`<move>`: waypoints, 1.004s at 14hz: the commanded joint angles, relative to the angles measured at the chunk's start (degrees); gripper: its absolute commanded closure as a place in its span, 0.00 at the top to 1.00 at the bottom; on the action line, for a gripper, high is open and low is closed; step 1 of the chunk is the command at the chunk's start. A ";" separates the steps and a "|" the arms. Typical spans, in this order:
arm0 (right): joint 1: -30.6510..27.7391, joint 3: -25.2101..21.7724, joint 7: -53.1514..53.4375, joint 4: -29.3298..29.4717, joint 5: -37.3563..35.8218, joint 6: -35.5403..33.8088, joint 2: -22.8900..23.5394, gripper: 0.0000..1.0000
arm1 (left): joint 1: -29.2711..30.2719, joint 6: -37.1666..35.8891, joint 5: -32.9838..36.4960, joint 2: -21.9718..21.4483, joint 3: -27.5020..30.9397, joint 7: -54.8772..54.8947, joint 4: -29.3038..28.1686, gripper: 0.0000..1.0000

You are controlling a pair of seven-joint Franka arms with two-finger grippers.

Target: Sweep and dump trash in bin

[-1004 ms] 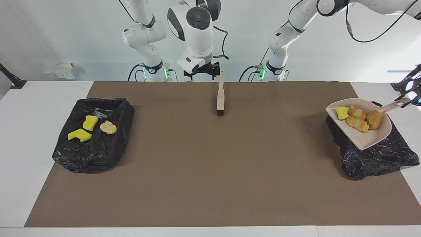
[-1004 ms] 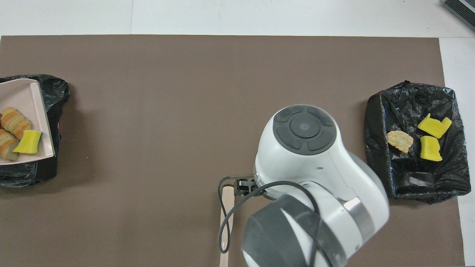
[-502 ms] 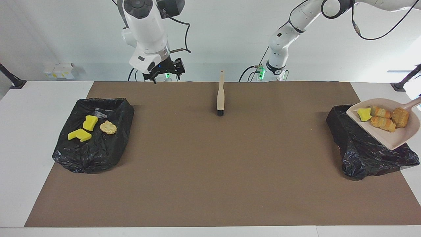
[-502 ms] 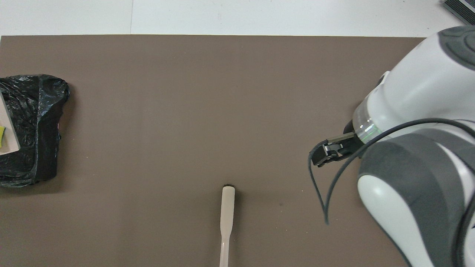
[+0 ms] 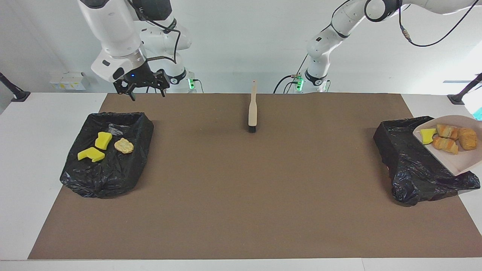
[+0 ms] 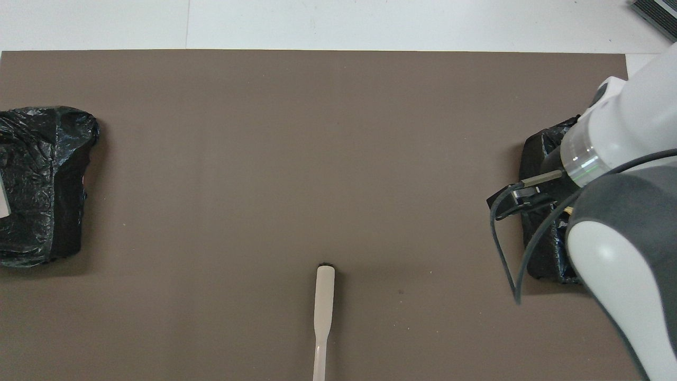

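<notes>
Fingers [image 5: 130, 95] spread on right gripper [image 5: 145, 93] above mat [image 5: 241, 195]; brush [image 5: 252, 113] alone (left gripper unseen)

Yellow and golden-brown trash [image 5: 446, 138]; black bins [image 5: 109, 154]; beige dustpan [image 5: 461, 160]

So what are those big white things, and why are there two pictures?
Two robot arms, each with two fingers. One picture looks at them across the table, the other looks down from above. On the brown mat lie a brush and two black-bagged bins. The right arm's fingers hang open and empty by the bin holding three scraps. A dustpan with four more scraps hangs over the other bin; its handle leaves the picture, so the left fingers are unseen.
</notes>
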 commanded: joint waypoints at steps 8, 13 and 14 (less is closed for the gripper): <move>-0.02 -4.64 10.13 -5.62 0.42 6.96 -4.70 1.00 | -4.48 0.17 9.31 -0.99 0.49 0.20 0.95 0.00; -0.19 -4.11 11.39 -5.28 0.68 7.14 -4.61 1.00 | -7.11 -0.80 15.10 -2.31 0.49 -4.36 0.87 0.00; -0.28 -4.11 11.56 -5.54 0.69 7.05 -4.70 1.00 | -7.21 -0.80 15.30 -2.31 0.40 -4.46 0.87 0.00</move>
